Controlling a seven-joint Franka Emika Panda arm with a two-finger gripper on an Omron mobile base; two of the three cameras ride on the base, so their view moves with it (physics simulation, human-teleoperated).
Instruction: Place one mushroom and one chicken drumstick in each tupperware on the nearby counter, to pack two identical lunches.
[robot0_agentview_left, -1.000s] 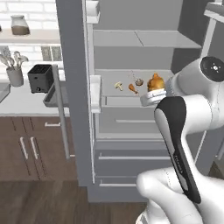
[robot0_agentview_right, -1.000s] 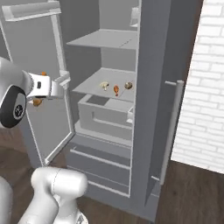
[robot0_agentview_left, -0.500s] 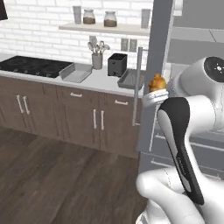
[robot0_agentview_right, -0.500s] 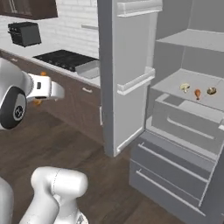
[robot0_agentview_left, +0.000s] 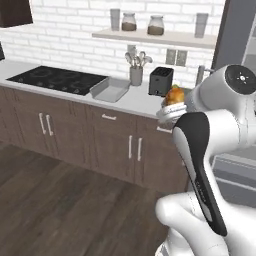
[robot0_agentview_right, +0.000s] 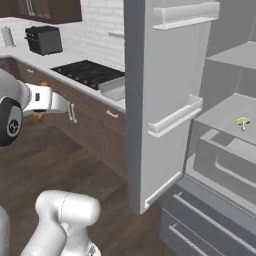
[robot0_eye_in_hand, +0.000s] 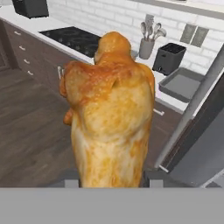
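With the chicken drumstick held between the closed fingers of the gripper, it could be dropped short of the tupperware ahead if jolted

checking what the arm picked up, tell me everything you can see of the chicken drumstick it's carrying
The chicken drumstick is golden-brown with orange patches and a lumpy, glossy roasted-looking skin. It stands roughly upright along the hand view, plump below and narrowing to a rounded knob on top. The gripper is shut on its lower end. In the left base view it sits held in the air, touching nothing else.
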